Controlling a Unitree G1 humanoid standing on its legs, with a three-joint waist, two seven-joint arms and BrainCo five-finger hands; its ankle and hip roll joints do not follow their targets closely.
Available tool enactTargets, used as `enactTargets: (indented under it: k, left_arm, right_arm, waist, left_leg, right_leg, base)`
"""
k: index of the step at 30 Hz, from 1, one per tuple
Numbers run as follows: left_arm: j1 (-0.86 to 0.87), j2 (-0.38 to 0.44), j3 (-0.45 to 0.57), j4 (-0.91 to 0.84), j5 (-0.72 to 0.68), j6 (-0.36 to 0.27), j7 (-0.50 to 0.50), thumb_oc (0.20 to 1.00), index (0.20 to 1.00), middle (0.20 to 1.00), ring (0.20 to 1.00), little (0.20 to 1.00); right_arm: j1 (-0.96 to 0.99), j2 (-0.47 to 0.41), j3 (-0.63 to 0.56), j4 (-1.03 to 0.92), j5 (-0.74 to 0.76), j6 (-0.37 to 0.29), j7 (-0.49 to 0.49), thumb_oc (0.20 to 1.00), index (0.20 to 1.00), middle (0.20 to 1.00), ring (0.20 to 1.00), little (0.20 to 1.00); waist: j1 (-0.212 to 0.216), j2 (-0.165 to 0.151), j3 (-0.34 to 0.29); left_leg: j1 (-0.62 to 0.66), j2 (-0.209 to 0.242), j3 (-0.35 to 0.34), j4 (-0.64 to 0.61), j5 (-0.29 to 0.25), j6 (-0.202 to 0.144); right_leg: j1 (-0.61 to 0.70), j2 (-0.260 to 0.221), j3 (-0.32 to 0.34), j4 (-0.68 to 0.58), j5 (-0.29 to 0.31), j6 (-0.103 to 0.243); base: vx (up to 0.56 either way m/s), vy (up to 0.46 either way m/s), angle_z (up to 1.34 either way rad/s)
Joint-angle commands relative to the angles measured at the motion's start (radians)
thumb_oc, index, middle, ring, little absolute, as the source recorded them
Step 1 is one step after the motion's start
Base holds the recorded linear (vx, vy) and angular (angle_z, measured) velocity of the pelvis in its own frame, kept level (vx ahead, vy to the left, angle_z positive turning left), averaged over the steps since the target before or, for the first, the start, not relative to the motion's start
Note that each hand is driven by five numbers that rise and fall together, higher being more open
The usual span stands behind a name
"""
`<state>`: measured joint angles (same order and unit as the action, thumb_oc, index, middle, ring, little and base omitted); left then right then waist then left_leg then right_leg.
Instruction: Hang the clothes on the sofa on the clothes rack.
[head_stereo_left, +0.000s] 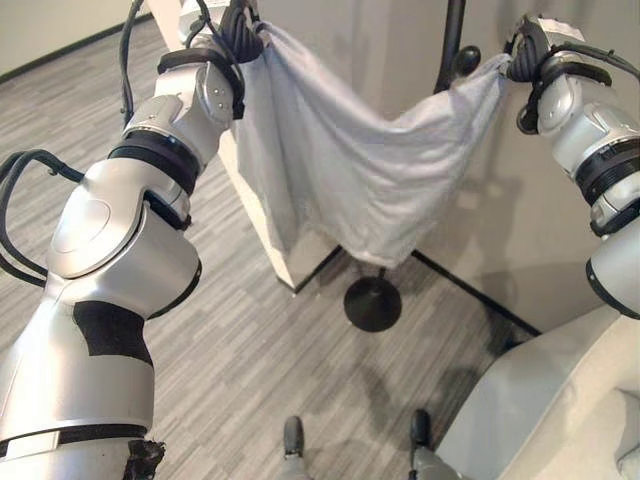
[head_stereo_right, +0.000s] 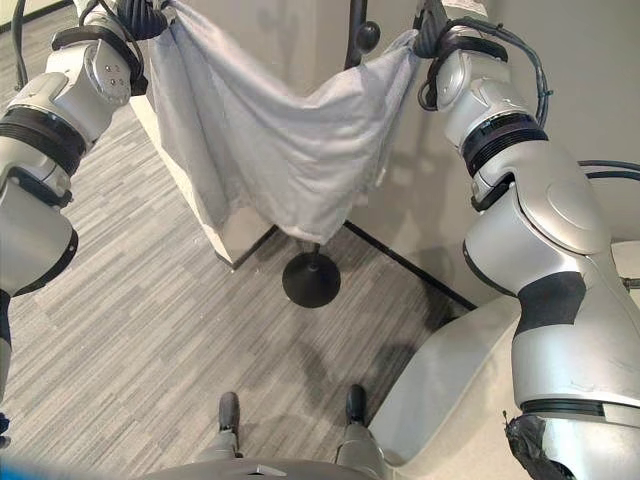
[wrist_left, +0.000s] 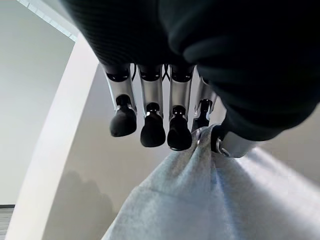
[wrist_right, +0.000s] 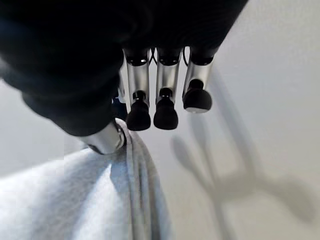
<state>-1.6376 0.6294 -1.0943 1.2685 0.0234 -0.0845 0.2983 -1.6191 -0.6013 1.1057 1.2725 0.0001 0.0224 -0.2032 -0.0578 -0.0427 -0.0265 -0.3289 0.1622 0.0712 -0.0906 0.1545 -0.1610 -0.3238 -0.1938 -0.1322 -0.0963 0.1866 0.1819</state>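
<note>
A light grey garment (head_stereo_left: 350, 170) is stretched between my two raised hands and sags in the middle. My left hand (head_stereo_left: 238, 28) pinches its left top corner; in the left wrist view the thumb and a finger of that hand (wrist_left: 151, 115) grip the cloth (wrist_left: 200, 200). My right hand (head_stereo_left: 525, 58) holds the right corner, and its wrist view shows the hand (wrist_right: 160, 100) clamped on the fabric (wrist_right: 75, 200). The black clothes rack pole (head_stereo_left: 452, 40) rises just behind the garment, near its right corner. The rack's round base (head_stereo_left: 372, 303) stands on the floor below the cloth's lowest point.
A pale sofa (head_stereo_left: 540, 400) sits at the lower right. A white wall corner (head_stereo_left: 275, 240) juts out behind the garment's left half, with a beige wall (head_stereo_left: 520, 230) to its right. Grey plank floor (head_stereo_left: 250, 370) lies open at the lower left.
</note>
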Motion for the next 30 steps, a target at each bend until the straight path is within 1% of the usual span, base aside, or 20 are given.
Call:
enactTargets:
  k: [1,9,13,16,17,19,20,21,22,23,24,25,26,27,28,29,30]
  left_arm:
    - [-0.228,0.024,-0.017,0.070,0.019,-0.010,0.026,0.200,0.200,0.200,0.200,0.200]
    - [-0.230,0.035,-0.020,0.060,0.029,-0.008,0.025,0.200,0.200,0.200,0.200,0.200]
    - [-0.224,0.039,-0.008,0.039,0.024,-0.013,0.034,0.200,0.200,0.200,0.200,0.200]
    - [-0.189,0.088,0.018,-0.034,0.007,-0.027,0.056,0.200,0.200,0.200,0.200,0.200]
    - [-0.168,0.119,0.033,-0.075,-0.003,-0.028,0.068,0.200,0.200,0.200,0.200,0.200]
    - [-0.110,0.199,0.073,-0.210,-0.006,-0.045,0.095,0.200,0.200,0.200,0.200,0.200]
    - [0.005,0.313,0.160,-0.399,-0.006,-0.056,0.122,0.200,0.200,0.200,0.200,0.200]
    - [0.010,0.314,0.163,-0.404,-0.004,-0.053,0.123,0.200,0.200,0.200,0.200,0.200]
    - [0.161,0.405,0.282,-0.602,0.026,-0.081,0.136,0.200,0.200,0.200,0.200,0.200]
    - [0.263,0.433,0.364,-0.703,0.044,-0.086,0.140,0.200,0.200,0.200,0.200,0.200]
    - [0.340,0.462,0.418,-0.807,0.072,-0.107,0.130,0.200,0.200,0.200,0.200,0.200]
    - [0.394,0.492,0.459,-0.888,0.099,-0.124,0.121,0.200,0.200,0.200,0.200,0.200]
    - [0.511,0.551,0.550,-1.040,0.141,-0.147,0.096,0.200,0.200,0.200,0.200,0.200]
    - [0.536,0.552,0.567,-1.058,0.145,-0.143,0.091,0.200,0.200,0.200,0.200,0.200]
    - [0.643,0.589,0.665,-1.160,0.155,-0.160,0.073,0.200,0.200,0.200,0.200,0.200]
    - [0.672,0.590,0.689,-1.179,0.158,-0.156,0.069,0.200,0.200,0.200,0.200,0.200]
    - [0.724,0.603,0.743,-1.219,0.164,-0.163,0.061,0.200,0.200,0.200,0.200,0.200]
  right_arm:
    - [-0.196,-0.075,0.031,0.086,-0.014,0.000,-0.031,0.200,0.200,0.200,0.200,0.200]
    - [-0.170,-0.088,0.015,0.076,-0.018,-0.001,-0.034,0.200,0.200,0.200,0.200,0.200]
    - [-0.156,-0.097,-0.013,0.048,0.001,-0.010,-0.055,0.200,0.200,0.200,0.200,0.200]
    - [-0.103,-0.138,-0.082,-0.044,0.070,-0.034,-0.093,0.200,0.200,0.200,0.200,0.200]
    - [-0.074,-0.159,-0.112,-0.092,0.089,-0.039,-0.111,0.200,0.200,0.200,0.200,0.200]
    - [0.026,-0.216,-0.194,-0.218,0.109,-0.061,-0.146,0.200,0.200,0.200,0.200,0.200]
    - [0.187,-0.299,-0.338,-0.421,0.113,-0.075,-0.185,0.200,0.200,0.200,0.200,0.200]
    - [0.194,-0.300,-0.342,-0.427,0.111,-0.072,-0.186,0.200,0.200,0.200,0.200,0.200]
    - [0.423,-0.353,-0.560,-0.631,0.105,-0.112,-0.231,0.200,0.200,0.200,0.200,0.200]
    - [0.562,-0.359,-0.690,-0.732,0.096,-0.129,-0.250,0.200,0.200,0.200,0.200,0.200]
    - [0.693,-0.354,-0.815,-0.823,0.092,-0.155,-0.256,0.200,0.200,0.200,0.200,0.200]
    - [0.785,-0.343,-0.912,-0.887,0.095,-0.177,-0.268,0.200,0.200,0.200,0.200,0.200]
    - [0.945,-0.306,-1.066,-1.014,0.063,-0.209,-0.266,0.200,0.200,0.200,0.200,0.200]
    - [0.971,-0.302,-1.082,-1.035,0.057,-0.204,-0.263,0.200,0.200,0.200,0.200,0.200]
    - [1.078,-0.265,-1.190,-1.107,0.030,-0.220,-0.266,0.200,0.200,0.200,0.200,0.200]
    - [1.096,-0.262,-1.199,-1.124,0.026,-0.217,-0.264,0.200,0.200,0.200,0.200,0.200]
    - [1.127,-0.252,-1.233,-1.149,-0.001,-0.216,-0.263,0.200,0.200,0.200,0.200,0.200]
  waist:
    - [0.032,0.048,0.112]
    - [0.028,0.051,0.108]
    - [0.028,0.052,0.108]
    - [0.024,0.055,0.106]
    - [0.023,0.055,0.107]
    - [0.021,0.056,0.109]
    - [0.019,0.057,0.112]
    - [0.019,0.056,0.109]
    - [0.012,0.060,0.114]
    - [0.013,0.055,0.105]
    - [0.013,0.055,0.101]
    - [0.010,0.055,0.098]
    - [0.011,0.046,0.085]
    - [0.014,0.044,0.082]
    - [0.021,0.033,0.069]
    - [0.022,0.034,0.067]
    - [0.026,0.032,0.058]
  left_leg:
    - [0.021,-0.110,-0.035,0.003,-0.029,0.044]
    - [0.050,-0.107,-0.034,0.003,-0.039,0.045]
    - [0.063,-0.108,-0.033,0.003,-0.046,0.047]
    - [0.081,-0.108,-0.028,0.003,-0.055,0.050]
    - [0.087,-0.107,-0.025,0.003,-0.058,0.051]
    - [0.103,-0.106,-0.023,0.003,-0.070,0.055]
    - [0.122,-0.106,-0.018,0.003,-0.082,0.060]
    - [0.119,-0.107,-0.018,0.003,-0.079,0.061]
    - [0.148,-0.103,-0.013,0.003,-0.103,0.067]
    - [0.156,-0.103,-0.008,0.003,-0.104,0.071]
    - [0.174,-0.102,-0.008,0.003,-0.117,0.075]
    - [0.190,-0.100,-0.004,0.003,-0.130,0.076]
    - [0.209,-0.100,0.002,0.003,-0.140,0.083]
    - [0.213,-0.101,0.003,0.003,-0.141,0.083]
    - [0.235,-0.099,0.008,0.003,-0.153,0.087]
    - [0.239,-0.099,0.010,0.003,-0.154,0.088]
    - [0.249,-0.099,0.012,0.003,-0.160,0.090]
  right_leg:
    - [0.036,0.068,-0.028,0.009,-0.097,0.057]
    - [0.062,0.068,-0.032,0.009,-0.108,0.055]
    - [0.075,0.067,-0.032,0.009,-0.114,0.055]
    - [0.088,0.065,-0.031,0.009,-0.118,0.057]
    - [0.093,0.065,-0.031,0.009,-0.120,0.057]
    - [0.108,0.064,-0.030,0.009,-0.128,0.058]
    - [0.129,0.061,-0.033,0.009,-0.139,0.059]
    - [0.126,0.061,-0.032,0.009,-0.136,0.059]
    - [0.153,0.057,-0.035,0.009,-0.151,0.059]
    - [0.160,0.054,-0.035,0.009,-0.152,0.059]
    - [0.180,0.053,-0.036,0.009,-0.160,0.058]
    - [0.195,0.050,-0.039,0.009,-0.169,0.059]
    - [0.209,0.044,-0.039,0.009,-0.169,0.059]
    - [0.213,0.043,-0.038,0.009,-0.170,0.060]
    - [0.230,0.038,-0.040,0.009,-0.174,0.059]
    - [0.234,0.037,-0.039,0.009,-0.175,0.060]
    - [0.243,0.035,-0.039,0.009,-0.178,0.060]
  base:
    - [0.00,0.000,0.00]
    - [0.00,0.000,0.00]
    - [0.00,0.000,0.00]
    - [0.02,0.031,0.00]
    - [0.03,0.051,-0.01]
    - [0.04,0.063,-0.04]
    - [0.04,0.065,-0.03]
    - [0.09,0.085,-0.02]
    - [0.07,0.056,0.04]
    - [0.11,0.069,0.05]
    - [0.10,0.048,0.04]
    - [0.12,0.069,0.05]
    - [0.09,0.056,0.01]
    - [0.08,0.084,-0.02]
    - [0.04,0.048,-0.08]
    - [0.06,0.063,-0.10]
    - [0.05,0.035,-0.11]
